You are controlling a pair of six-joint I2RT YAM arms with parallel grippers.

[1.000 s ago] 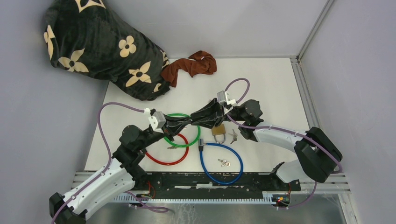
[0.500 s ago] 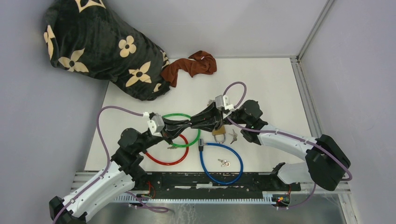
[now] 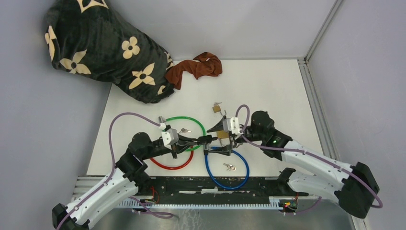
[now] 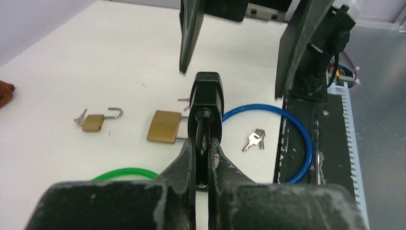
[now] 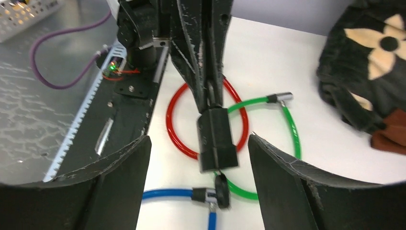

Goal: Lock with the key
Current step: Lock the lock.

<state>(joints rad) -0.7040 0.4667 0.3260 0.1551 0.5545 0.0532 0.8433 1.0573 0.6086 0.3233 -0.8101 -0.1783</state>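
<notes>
As overhead shows, left pincer (image 4: 203, 143) pinching black lock (image 4: 207, 91), right pincer (image 5: 197, 141) spread

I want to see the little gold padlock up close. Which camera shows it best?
The left wrist view: the little gold padlock lies in plain sight, its shackle open. The top view shows it only tiny; the right wrist view misses it.

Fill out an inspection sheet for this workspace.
Surface: white table.
Job's things: black lock barrel with key in it; blue cable lock.
Clutter: red cable lock, green cable lock, open small padlock, larger padlock, loose keys, brown cloth.
Grippers: left pincer shut on barrel's stem; right pincer open, astride barrel.
Cables: purple cable looping over each arm.
Surroundings: flowered blanket, grey walls.
</notes>
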